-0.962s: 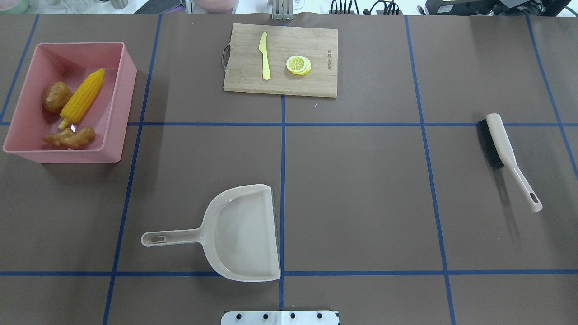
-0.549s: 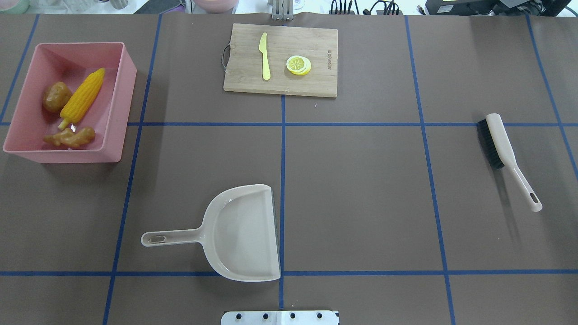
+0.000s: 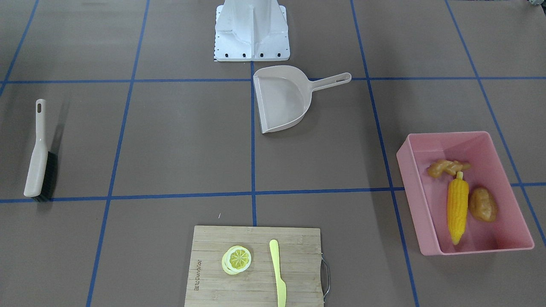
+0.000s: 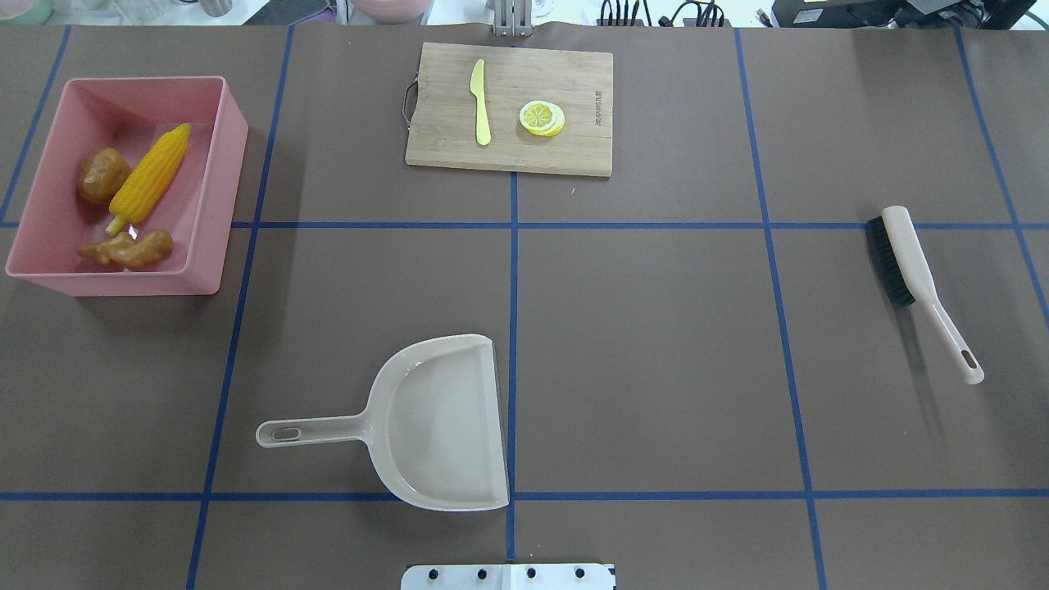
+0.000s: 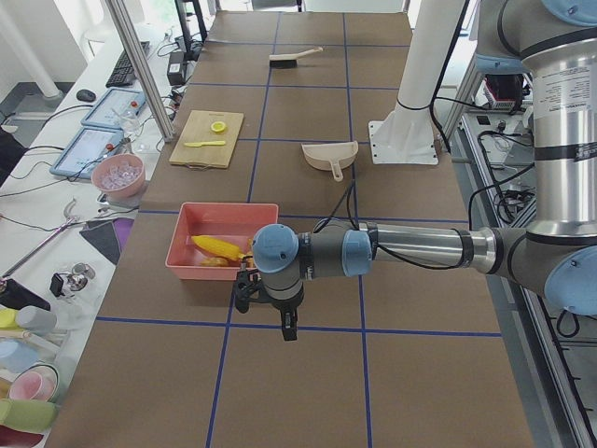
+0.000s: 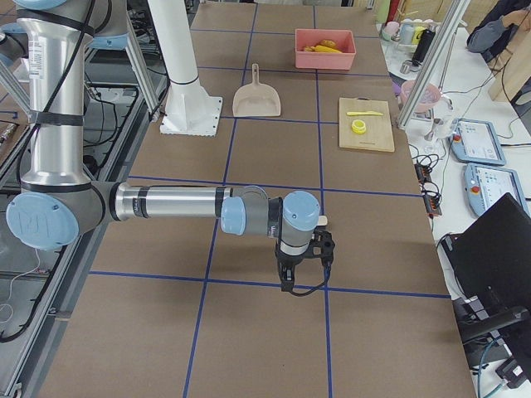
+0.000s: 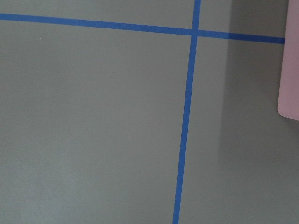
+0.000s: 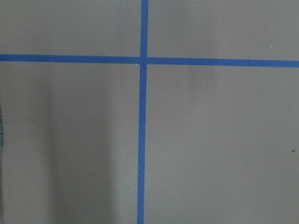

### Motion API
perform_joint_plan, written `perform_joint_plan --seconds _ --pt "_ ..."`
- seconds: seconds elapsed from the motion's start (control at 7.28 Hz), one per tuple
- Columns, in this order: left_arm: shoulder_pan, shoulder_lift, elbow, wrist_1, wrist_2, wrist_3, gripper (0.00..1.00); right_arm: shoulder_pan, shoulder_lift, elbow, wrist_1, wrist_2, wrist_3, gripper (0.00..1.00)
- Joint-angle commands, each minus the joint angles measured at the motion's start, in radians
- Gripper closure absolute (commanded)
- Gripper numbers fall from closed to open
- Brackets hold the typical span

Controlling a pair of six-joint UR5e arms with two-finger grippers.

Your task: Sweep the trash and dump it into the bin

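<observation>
The corn cob [image 4: 150,178], potato [image 4: 102,174] and ginger root [image 4: 131,248] are lying inside the bin [image 4: 225,188], which is sitting toward the worktop's left end, near its far edge. The left hand [image 5: 266,317] is hanging over the worktop near the bin, and the right hand [image 6: 303,275] is hanging toward the right end. Whether either is open or closed, I cannot tell.

Robotics lab: tape-gridded table [image 4: 656,369], tablets [image 5: 110,105] on side bench [image 5: 42,126].
</observation>
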Motion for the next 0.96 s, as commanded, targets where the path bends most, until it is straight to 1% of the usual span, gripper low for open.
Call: perform_joint_plan --seconds 0.0,0.82 --pt "-0.001 0.002 0.001 -0.002 -0.003 0.006 0.01 0.0 -0.007 -0.001 0.0 -0.001 0.0 0.0" --pt "-0.001 0.002 0.002 -0.002 -0.003 0.011 0.01 0.0 -0.013 -0.008 0.0 -0.014 0.0 0.0"
